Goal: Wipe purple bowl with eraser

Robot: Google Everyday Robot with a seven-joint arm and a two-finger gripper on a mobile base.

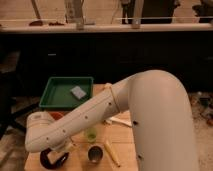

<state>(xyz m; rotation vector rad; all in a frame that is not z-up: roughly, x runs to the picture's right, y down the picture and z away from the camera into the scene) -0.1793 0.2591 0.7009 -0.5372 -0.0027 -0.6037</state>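
Purple bowl [52, 160] sits at the near left corner of the wooden table [125, 137], glossy and dark. Only its lower rim and part of its inside show; contents cannot be made out. Gripper [59, 149] is raised above the bowl, hidden under the white wrist of the arm [100, 112], so whether it is clamped on anything cannot be told. The eraser is not visible.

An orange bowl [56, 115] shows as a sliver just behind the wrist, mostly covered; contents not visible.

Green tray [67, 93] lies at the far left of the table, holding one grey-blue square sponge [78, 92] toward its right side.

A small translucent green cup [90, 134] stands near the table's middle, just under the forearm. A metal cup [95, 153] stands in front of it, near the front edge, dark inside. A yellow stick-like item [112, 152] lies just to the right of the metal cup. A white handled object [120, 120] lies farther back, partly behind the arm.
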